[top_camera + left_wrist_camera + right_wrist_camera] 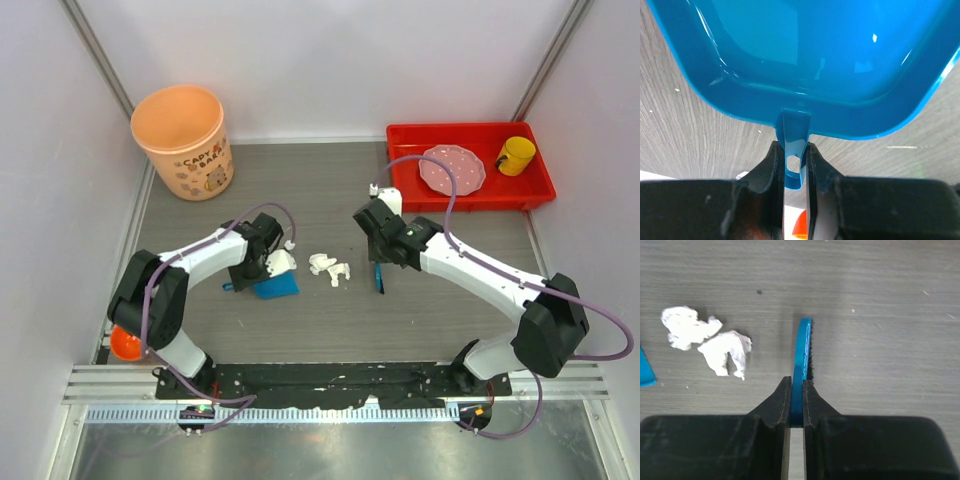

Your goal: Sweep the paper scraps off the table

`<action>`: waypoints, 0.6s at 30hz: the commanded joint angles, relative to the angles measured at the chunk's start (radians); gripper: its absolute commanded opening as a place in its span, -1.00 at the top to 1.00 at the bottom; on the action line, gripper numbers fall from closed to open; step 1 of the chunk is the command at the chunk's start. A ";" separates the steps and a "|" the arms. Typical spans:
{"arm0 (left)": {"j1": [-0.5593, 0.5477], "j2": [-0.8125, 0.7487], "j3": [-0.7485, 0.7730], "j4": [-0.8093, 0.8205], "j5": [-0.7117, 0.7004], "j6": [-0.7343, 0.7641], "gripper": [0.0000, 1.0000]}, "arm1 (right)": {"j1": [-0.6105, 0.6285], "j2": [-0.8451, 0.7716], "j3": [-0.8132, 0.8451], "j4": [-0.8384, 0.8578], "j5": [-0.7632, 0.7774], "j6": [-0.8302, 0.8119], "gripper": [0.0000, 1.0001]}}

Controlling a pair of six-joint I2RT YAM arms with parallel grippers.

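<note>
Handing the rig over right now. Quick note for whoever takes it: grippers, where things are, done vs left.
Left gripper: shut on the handle of the blue dustpan, which is left of the scraps.
Right gripper: shut on the blue brush, which is right of the scraps.
Paper scraps: at least two white wads on the table, between pan and brush and touching neither.
Done: both tools are in hand. The part of the pan that shows holds no paper.
Left: all the sweeping. Probably next is to brush the wads leftward into the pan.
</note>
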 commanded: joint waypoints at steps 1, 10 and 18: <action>-0.018 0.051 0.026 0.067 -0.083 0.014 1.00 | 0.004 -0.017 -0.045 0.234 -0.026 0.007 0.98; -0.039 0.096 0.057 0.075 0.022 0.008 1.00 | 0.039 0.106 -0.035 0.513 -0.195 0.088 0.98; -0.038 0.110 0.082 0.115 0.067 -0.037 1.00 | 0.170 0.241 0.171 0.566 -0.273 0.055 0.98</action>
